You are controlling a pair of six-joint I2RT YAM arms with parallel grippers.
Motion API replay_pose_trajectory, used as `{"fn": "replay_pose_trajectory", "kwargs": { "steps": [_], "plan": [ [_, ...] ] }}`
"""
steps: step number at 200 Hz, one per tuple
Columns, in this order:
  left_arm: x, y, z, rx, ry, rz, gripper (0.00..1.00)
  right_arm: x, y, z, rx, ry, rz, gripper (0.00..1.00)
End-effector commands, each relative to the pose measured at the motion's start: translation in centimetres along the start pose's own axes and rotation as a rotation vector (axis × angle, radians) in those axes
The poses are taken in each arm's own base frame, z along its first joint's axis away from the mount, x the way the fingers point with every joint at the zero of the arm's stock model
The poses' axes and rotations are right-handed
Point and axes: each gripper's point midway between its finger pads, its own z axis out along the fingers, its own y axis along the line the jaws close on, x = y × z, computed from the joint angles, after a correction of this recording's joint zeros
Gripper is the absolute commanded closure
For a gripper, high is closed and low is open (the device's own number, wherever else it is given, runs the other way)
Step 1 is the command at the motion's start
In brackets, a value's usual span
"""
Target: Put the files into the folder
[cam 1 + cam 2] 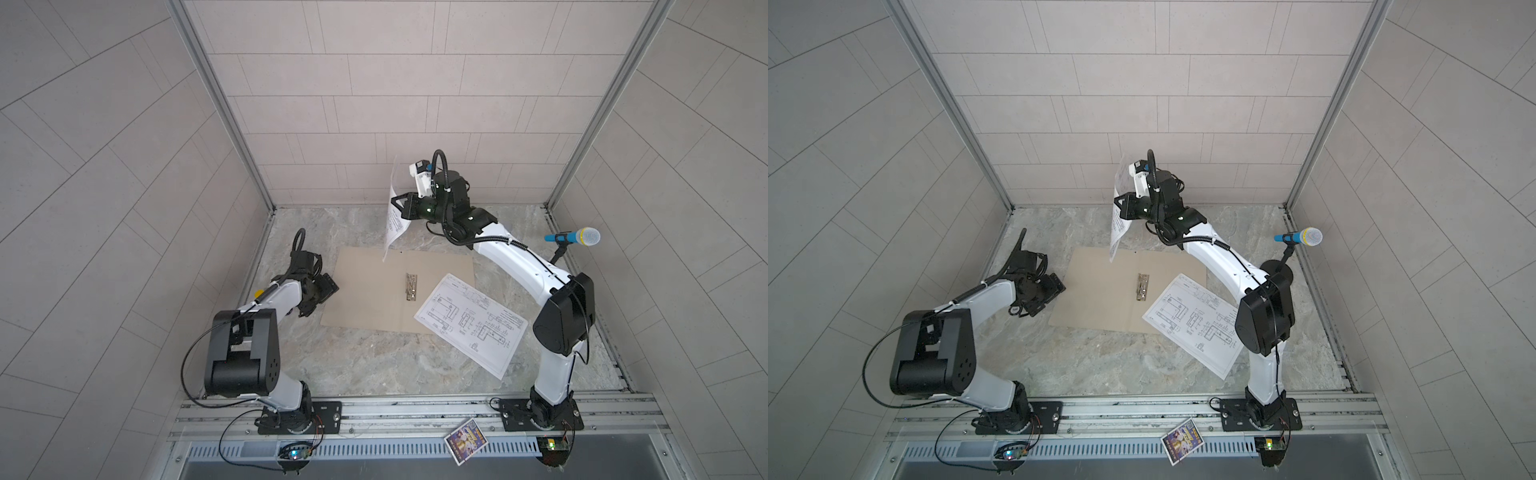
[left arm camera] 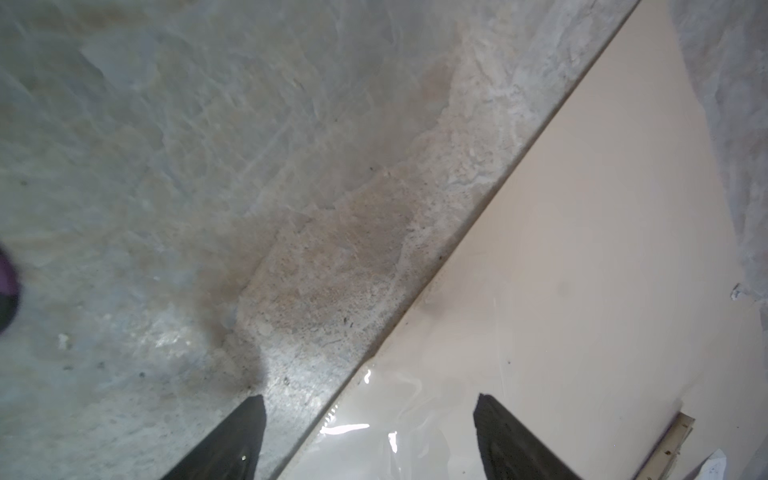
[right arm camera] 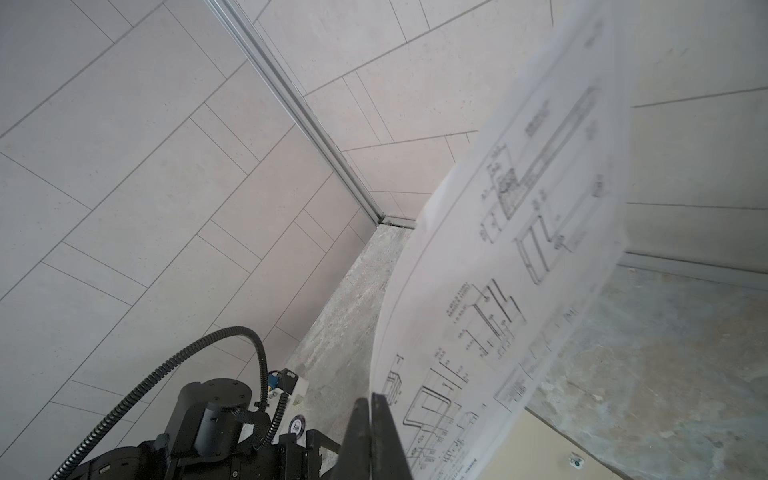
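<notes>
The tan folder lies open and flat on the stone table, its metal clip at the spine. One of the files lies askew over the folder's right half and hangs off onto the table. My right gripper is shut on another of the files, held up on edge above the folder's far side. My left gripper is open just above the folder's left edge, one finger over the table and one over the cardboard.
A blue-handled microphone stands at the right of the table behind the right arm. A small colourful card lies on the front rail. Tiled walls close in the back and both sides.
</notes>
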Motion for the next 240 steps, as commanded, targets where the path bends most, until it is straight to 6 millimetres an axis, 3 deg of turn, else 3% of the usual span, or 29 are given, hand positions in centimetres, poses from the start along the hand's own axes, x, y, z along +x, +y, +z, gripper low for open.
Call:
{"fn": "replay_pose_trajectory", "kwargs": {
  "steps": [1,47,75,138,240],
  "plan": [
    [-0.2,-0.5,0.3,0.054,-0.002,-0.032,0.14,1.9,-2.3,1.0,0.037,-0.002,0.02,1.0],
    [1.5,-0.5,1.0,0.098,0.056,-0.029,0.16,10.8,-10.3,3.0,0.16,0.058,0.137,1.0],
    [2.5,-0.2,1.2,0.11,0.077,-0.04,0.17,13.7,-12.9,3.3,0.224,0.088,0.144,1.0],
    [4.2,-0.2,1.6,0.172,0.11,-0.097,0.18,13.7,-14.9,4.2,0.338,0.029,0.109,1.0],
    [5.7,-1.3,1.3,0.291,0.147,-0.155,0.19,13.7,-12.1,9.4,0.26,-0.062,0.077,1.0]
  ]
}}
